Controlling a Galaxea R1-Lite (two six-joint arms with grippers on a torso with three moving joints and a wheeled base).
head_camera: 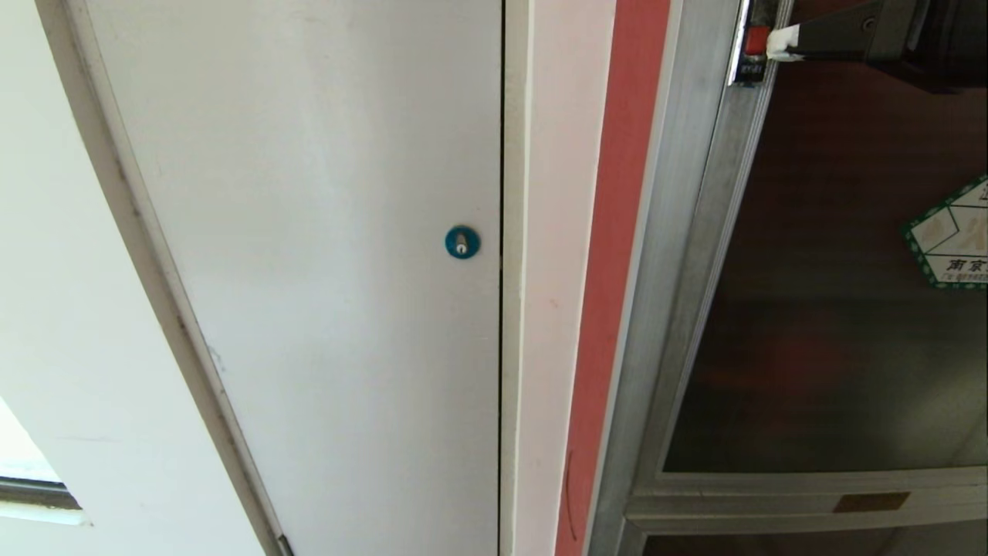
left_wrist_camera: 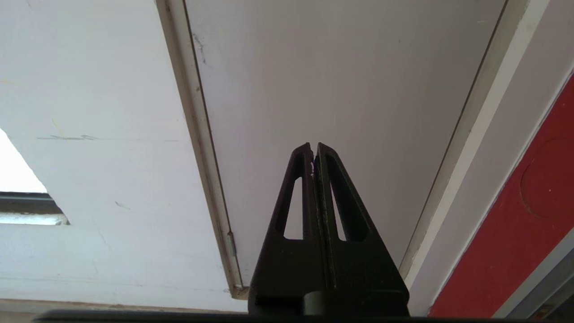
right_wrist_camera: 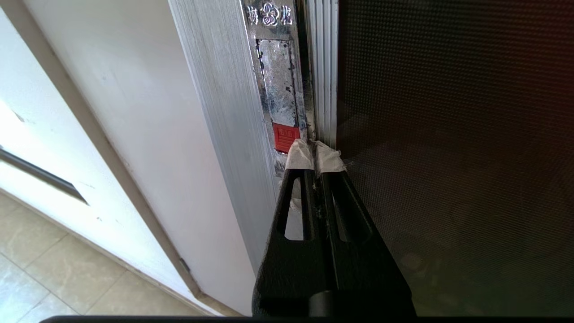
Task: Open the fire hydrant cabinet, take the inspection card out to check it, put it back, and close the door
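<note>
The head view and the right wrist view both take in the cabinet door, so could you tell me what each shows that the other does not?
Only the head view shows the blue round lock on the plain white door, the red edge strip and the green-bordered hexagonal sticker. Only the right wrist view shows the tiled floor and the embossed plate above the latch. Both show the shut right gripper at the small red latch, and the door's dark tinted glass.

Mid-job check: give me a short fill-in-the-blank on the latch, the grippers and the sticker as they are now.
1. The right gripper, fingers shut, has its taped tips at the small ____ latch.
2. The door of the fire hydrant cabinet is ____.
3. The sticker on the glass has a ____ border.
4. The left gripper is ____, holding nothing.

Missing words: red; closed; green; shut
</note>
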